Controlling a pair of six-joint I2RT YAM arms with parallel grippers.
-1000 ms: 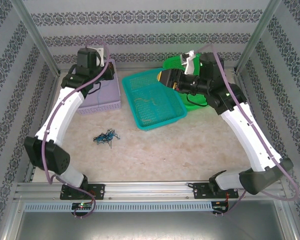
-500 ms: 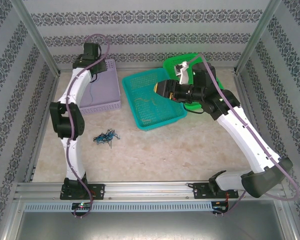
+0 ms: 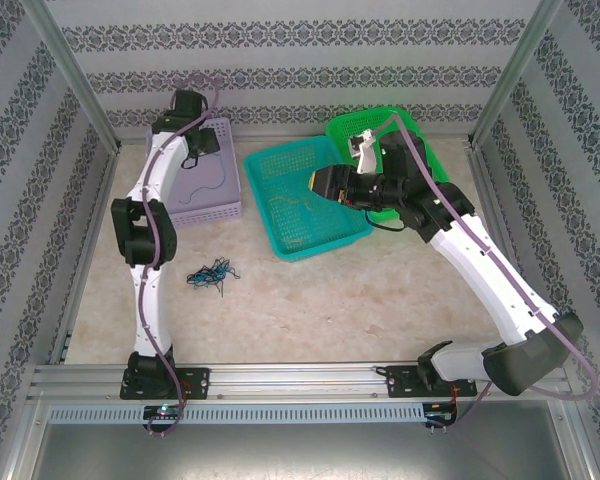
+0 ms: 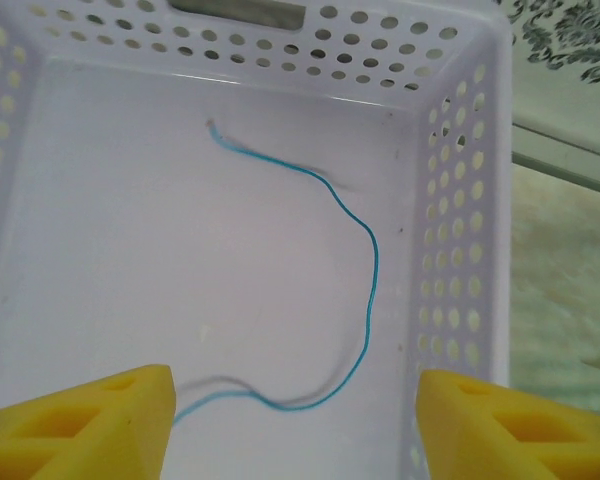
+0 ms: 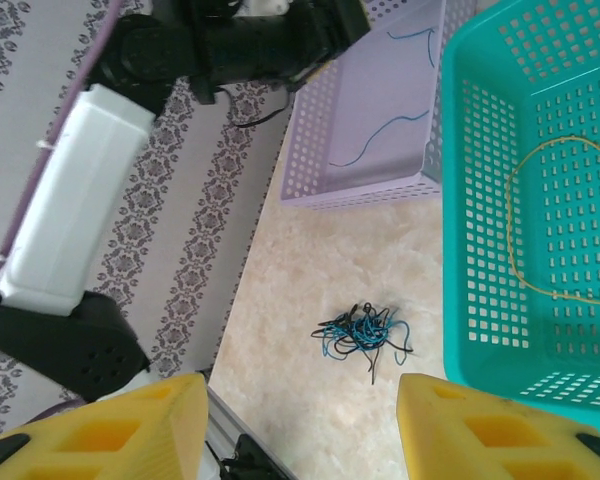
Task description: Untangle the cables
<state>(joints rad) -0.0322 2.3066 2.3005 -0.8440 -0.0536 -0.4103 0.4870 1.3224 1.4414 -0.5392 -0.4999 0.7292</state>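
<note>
Left fingers (image 4: 90,420) and right fingers (image 5: 120,430) spread wide, empty; blue cable (image 4: 372,260) lies in lavender basket (image 4: 460,200).

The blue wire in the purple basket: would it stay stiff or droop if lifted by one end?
Probably droop: the blue wire lies in loose curves on the floor of the purple basket. It looks hair-thin, so it is likely very light and easily nudged aside.

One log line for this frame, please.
left hand: open over lavender basket, blue wire lying inside | right hand: open, empty, over teal basket | wire tangle: on table
</note>
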